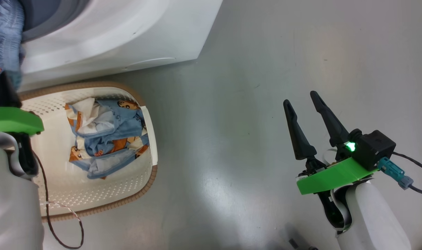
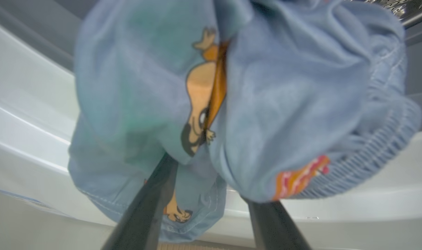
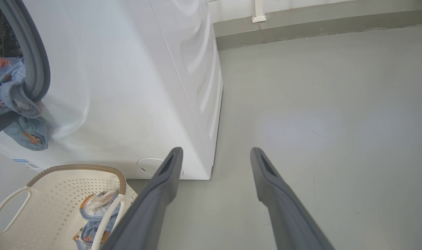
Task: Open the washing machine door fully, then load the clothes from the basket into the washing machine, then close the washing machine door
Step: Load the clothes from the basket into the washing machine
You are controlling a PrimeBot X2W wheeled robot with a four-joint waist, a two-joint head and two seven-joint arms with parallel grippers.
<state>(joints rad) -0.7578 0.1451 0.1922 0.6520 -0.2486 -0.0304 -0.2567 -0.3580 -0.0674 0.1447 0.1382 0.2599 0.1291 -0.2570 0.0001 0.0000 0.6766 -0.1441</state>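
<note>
Clothes (image 2: 284,104) drape over spread left jaws at mouth of washing machine (image 2: 23,132).

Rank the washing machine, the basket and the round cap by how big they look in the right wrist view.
Largest: the washing machine.
Then the basket, cut off by the frame edge.
Smallest: the round cap, partly hidden.
</note>
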